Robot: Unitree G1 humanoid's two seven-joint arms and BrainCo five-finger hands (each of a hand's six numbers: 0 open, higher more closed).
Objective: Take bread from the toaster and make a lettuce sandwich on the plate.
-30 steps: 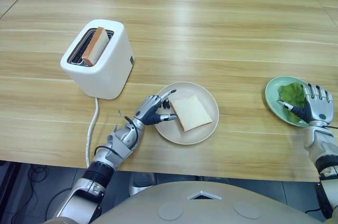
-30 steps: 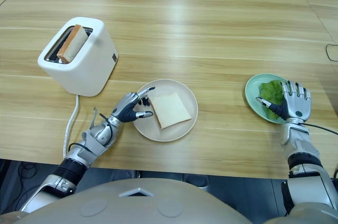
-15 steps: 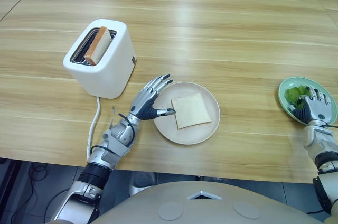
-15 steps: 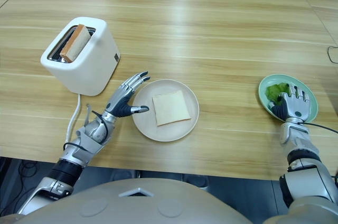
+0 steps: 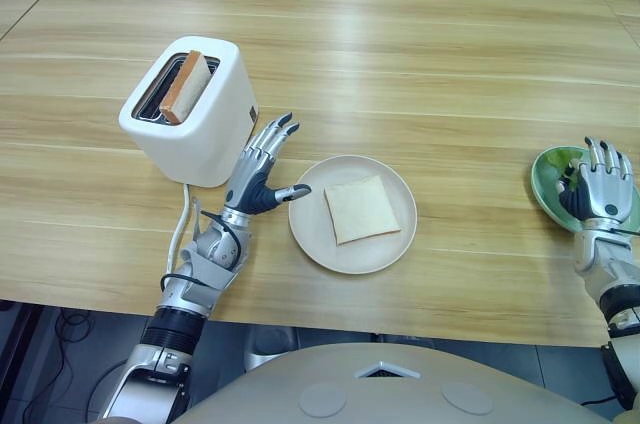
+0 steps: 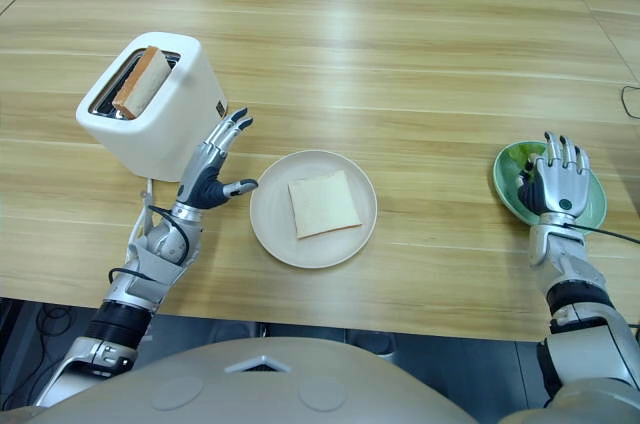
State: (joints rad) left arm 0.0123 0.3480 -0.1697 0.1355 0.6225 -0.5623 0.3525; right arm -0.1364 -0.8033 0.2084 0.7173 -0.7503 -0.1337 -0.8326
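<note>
A white toaster (image 5: 205, 129) stands at the left with one bread slice (image 5: 188, 86) upright in its slot. To its right a beige plate (image 5: 310, 234) holds a single flat bread slice (image 5: 362, 209). My left hand (image 5: 258, 169) is between toaster and plate, raised, fingers spread and open, touching neither. At the far right a green dish (image 6: 500, 189) holds lettuce (image 6: 512, 162). My right hand (image 6: 553, 179) is over that dish with its back to me and fingers straight up; it covers most of the lettuce.
The toaster's white cord (image 5: 179, 236) runs from the toaster past my left forearm to the table's front edge. The wooden table (image 5: 420, 54) stretches wide and bare behind the plate and dish.
My left hand has drawn back from the plate's left rim toward the toaster and spread its fingers. My right hand's fingers have closed slightly over the lettuce.
</note>
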